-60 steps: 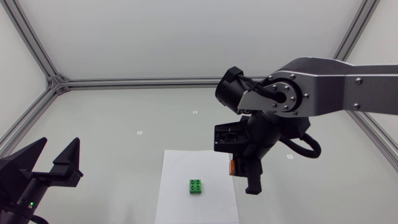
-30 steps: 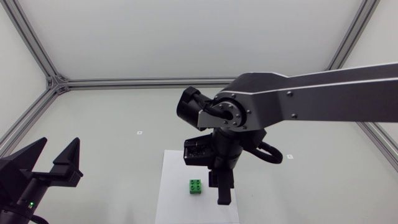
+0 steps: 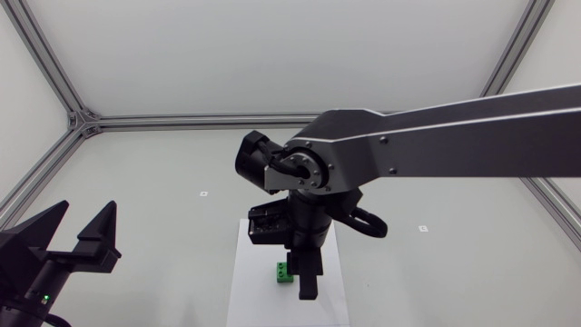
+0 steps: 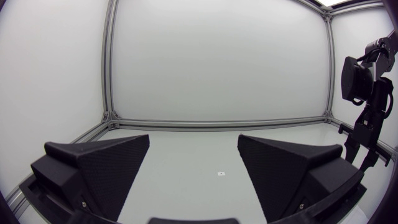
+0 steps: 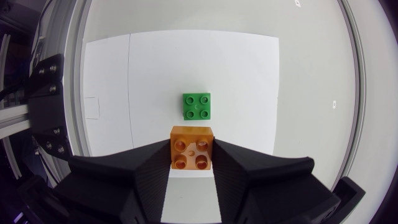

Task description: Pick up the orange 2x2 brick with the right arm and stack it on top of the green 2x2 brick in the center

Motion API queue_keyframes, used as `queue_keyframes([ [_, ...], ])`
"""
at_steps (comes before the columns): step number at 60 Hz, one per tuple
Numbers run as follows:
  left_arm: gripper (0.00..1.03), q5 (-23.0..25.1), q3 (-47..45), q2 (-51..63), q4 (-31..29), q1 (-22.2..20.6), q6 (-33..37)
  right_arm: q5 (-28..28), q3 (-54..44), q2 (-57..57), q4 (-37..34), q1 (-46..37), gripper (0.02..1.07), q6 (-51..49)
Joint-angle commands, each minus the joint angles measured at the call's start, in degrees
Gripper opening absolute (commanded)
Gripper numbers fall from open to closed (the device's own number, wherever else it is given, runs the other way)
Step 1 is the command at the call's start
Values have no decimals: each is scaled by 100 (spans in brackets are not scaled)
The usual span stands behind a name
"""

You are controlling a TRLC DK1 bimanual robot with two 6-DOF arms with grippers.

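Orange brick (image 5: 191, 148) within right tool (image 5: 191, 144)

orange brick (image 5: 192, 147) | green brick (image 5: 196, 106) | sheet (image 5: 249, 74): plain white | table (image 3: 136, 200): pale grey, tiny dark marks near 10, 12 and 3 o'clock of sheet | left gripper (image 4: 193, 144), right gripper (image 5: 192, 153): matte black | right arm (image 3: 436, 136): silver-grey, black joints

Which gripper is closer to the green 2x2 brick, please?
Right. The right gripper, shut on the orange brick, hangs over the paper with the green brick just ahead of it; the left gripper rests open, far off to the side.
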Motion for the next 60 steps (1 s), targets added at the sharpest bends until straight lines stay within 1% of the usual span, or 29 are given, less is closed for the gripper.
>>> queue_keyframes([
  [1,99,25,-235,-45,-84,16,73,-23,150,185,31,90,19,65],
  [38,99,25,-235,-45,-84,16,73,-14,607,791,58,231,19,83],
  [60,99,25,-235,-45,-84,16,73,-14,519,870,137,213,19,57],
])
